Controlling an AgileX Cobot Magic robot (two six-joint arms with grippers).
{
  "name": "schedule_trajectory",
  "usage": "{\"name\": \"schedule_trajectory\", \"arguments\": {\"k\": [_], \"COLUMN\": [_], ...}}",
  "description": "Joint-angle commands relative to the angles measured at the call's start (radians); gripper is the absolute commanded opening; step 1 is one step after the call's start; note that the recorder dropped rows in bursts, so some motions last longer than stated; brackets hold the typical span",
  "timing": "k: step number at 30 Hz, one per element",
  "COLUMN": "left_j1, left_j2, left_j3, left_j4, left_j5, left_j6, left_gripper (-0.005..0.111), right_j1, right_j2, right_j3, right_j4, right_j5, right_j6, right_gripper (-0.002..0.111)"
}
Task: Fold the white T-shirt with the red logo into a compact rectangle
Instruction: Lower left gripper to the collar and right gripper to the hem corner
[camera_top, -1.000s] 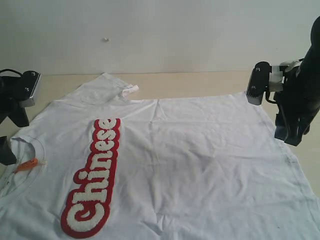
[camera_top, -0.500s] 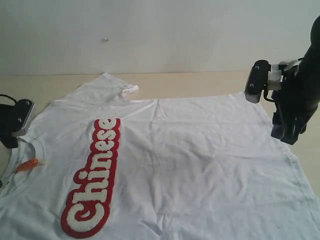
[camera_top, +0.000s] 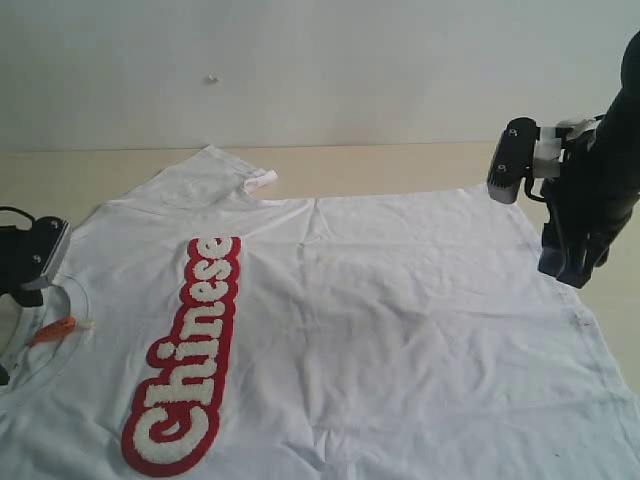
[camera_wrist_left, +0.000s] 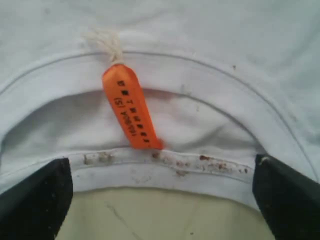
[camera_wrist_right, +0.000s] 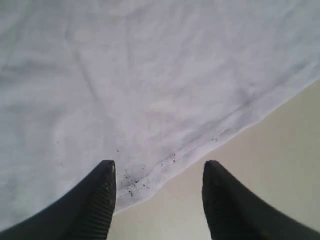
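Note:
The white T-shirt (camera_top: 380, 330) lies spread flat, chest up, across the table. The red logo (camera_top: 190, 350) with white letters runs along its left part. At the far left the collar (camera_wrist_left: 165, 172) holds a small orange neck tag (camera_wrist_left: 127, 107). My left gripper (camera_wrist_left: 161, 161) stands wide open over the collar's rim, one finger to each side, holding nothing. In the exterior view its wrist (camera_top: 25, 258) sits at the left edge. My right gripper (camera_top: 568, 272) hovers open over the shirt's hem (camera_wrist_right: 200, 145) at the right, fingertips (camera_wrist_right: 107, 172) straddling the edge.
Bare tan table (camera_top: 400, 165) shows beyond the shirt's far edge and on the right (camera_wrist_right: 280, 165). A folded sleeve (camera_top: 215, 170) lies at the far left. A pale wall rises behind the table.
My left arm has dropped lower and nearer at the left edge, over the collar. The right gripper has barely moved. The shirt has not moved.

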Motion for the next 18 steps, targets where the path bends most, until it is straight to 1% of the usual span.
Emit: {"name": "schedule_trajectory", "arguments": {"k": [1, 8, 18], "left_j1": [0.001, -0.001, -0.001], "left_j2": [0.016, 0.061, 0.09], "left_j3": [-0.096, -0.101, -0.101], "left_j4": [-0.05, 0.02, 0.024], "left_j5": [0.134, 0.151, 0.123], "left_j6": [0.009, -0.007, 0.006], "left_gripper": [0.093, 0.093, 0.093], "right_j1": [0.0, 0.0, 0.0], "right_j2": [0.001, 0.001, 0.001], "right_j3": [0.001, 0.001, 0.001], "right_j4": [0.005, 0.005, 0.005], "right_j5": [-0.01, -0.01, -0.01], "right_j6": [-0.02, -0.024, -0.052], "right_gripper": [0.052, 0.052, 0.052]}}
